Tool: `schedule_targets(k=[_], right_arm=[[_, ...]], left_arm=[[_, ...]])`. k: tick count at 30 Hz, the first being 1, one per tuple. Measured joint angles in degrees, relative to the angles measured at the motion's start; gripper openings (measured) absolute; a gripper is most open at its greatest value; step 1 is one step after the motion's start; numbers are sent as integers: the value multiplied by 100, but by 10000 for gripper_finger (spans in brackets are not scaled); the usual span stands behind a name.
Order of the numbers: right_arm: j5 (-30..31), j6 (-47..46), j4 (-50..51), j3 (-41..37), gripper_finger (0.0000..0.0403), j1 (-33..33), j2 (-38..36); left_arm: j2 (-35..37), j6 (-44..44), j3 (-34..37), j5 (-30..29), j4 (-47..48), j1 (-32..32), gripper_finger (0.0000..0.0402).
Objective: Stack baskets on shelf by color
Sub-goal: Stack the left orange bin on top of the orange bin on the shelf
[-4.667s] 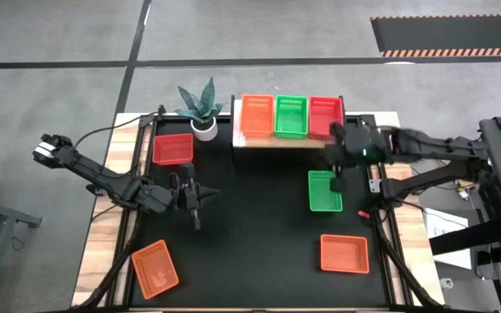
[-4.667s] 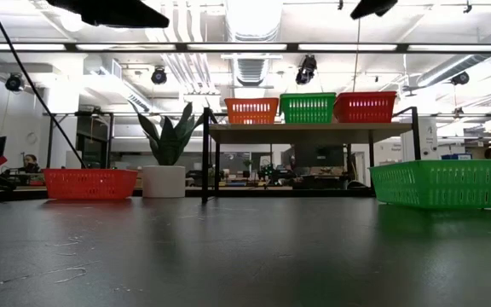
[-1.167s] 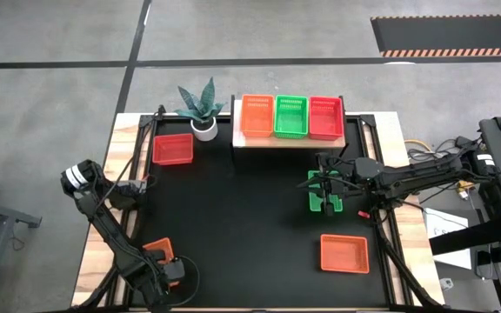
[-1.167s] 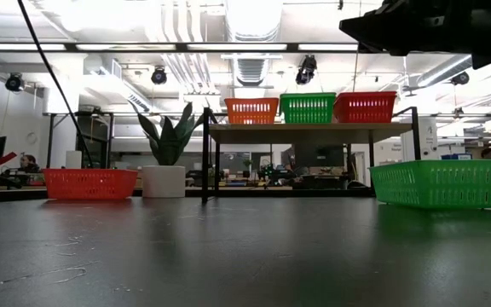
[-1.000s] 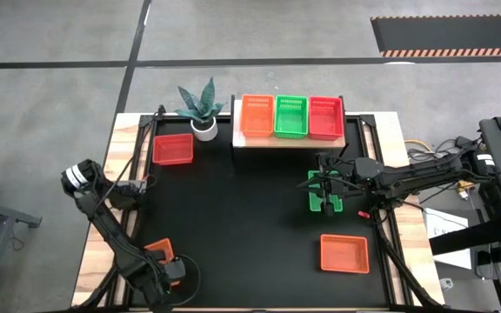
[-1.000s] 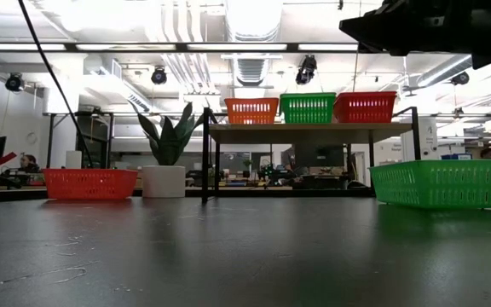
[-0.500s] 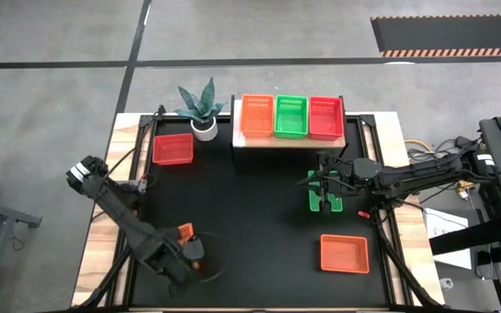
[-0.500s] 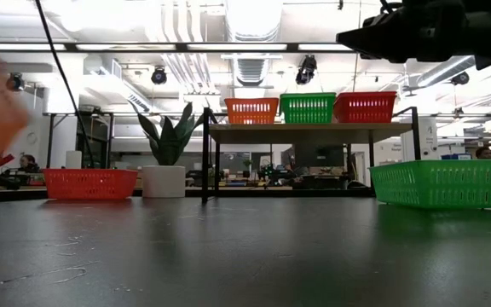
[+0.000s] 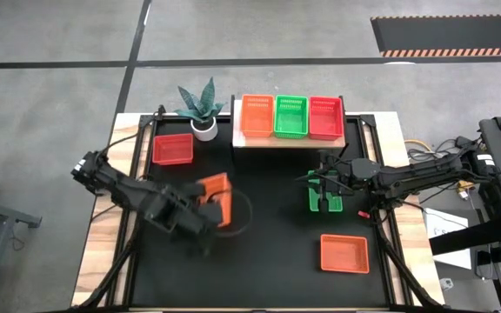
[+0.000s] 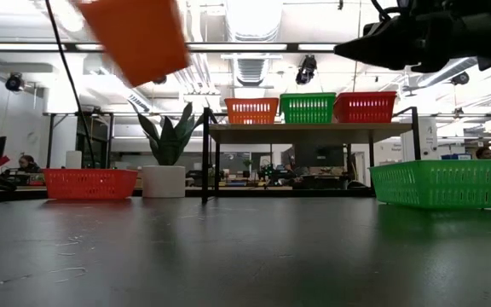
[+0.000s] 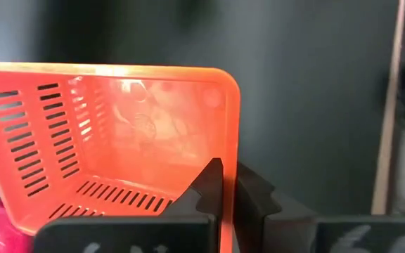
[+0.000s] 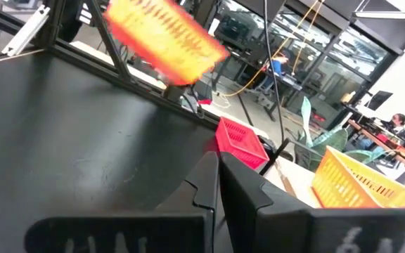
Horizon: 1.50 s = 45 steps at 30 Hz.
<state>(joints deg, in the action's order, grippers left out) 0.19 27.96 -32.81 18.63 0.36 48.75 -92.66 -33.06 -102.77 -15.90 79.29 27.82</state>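
Since a moment ago my left arm has swung up from the near-left corner toward the middle of the table, carrying an orange basket [image 9: 215,196] with it — off the mat, tilted, well short of the shelf. My left gripper [image 11: 225,184] is pinched tight on that basket's rim wall, fingers closed with only the plastic between them.

Nearest on the right, another orange basket [image 9: 344,253] lies untouched on the mat. Beyond it the green basket [image 9: 324,190] sits on the mat's right side, and my right gripper [image 9: 323,193] hovers above it, fingers fully closed on nothing that I can see.

At the far left a red basket [image 9: 172,149] waits beside the potted plant [image 9: 200,109]. Farthest off, the shelf [image 9: 290,139] already bears three baskets in a row — orange, green, red from left to right.

By my reckoning the first row is done; four baskets are left to stack, one of them in my grip now.
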Motion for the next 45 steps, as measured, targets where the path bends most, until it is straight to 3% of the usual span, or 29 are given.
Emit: schedule_targets(k=[9, 14, 18, 27, 33, 45], right_arm=[[0, 14, -1, 0, 9, 0, 0], [-2, 14, -1, 0, 9, 0, 0], [0, 14, -1, 0, 9, 0, 0], [-2, 63, 0, 0, 9, -2, 2], [-2, 77, 1, 0, 9, -2, 2], [-2, 123, 0, 0, 9, -2, 2]], left_arm=[[7, 3038, -543, -1463, -531, -979, 0], [2, 4745, -504, -1497, -1199, -1803, 0], [-2, 5580, -444, -1471, -1770, -2537, 0], [-32, 6219, -71, -191, -3313, -3835, 0], [-262, 6192, 170, -102, -3655, -4234, 0], [-809, 6032, 220, -81, -3627, -4286, 0]])
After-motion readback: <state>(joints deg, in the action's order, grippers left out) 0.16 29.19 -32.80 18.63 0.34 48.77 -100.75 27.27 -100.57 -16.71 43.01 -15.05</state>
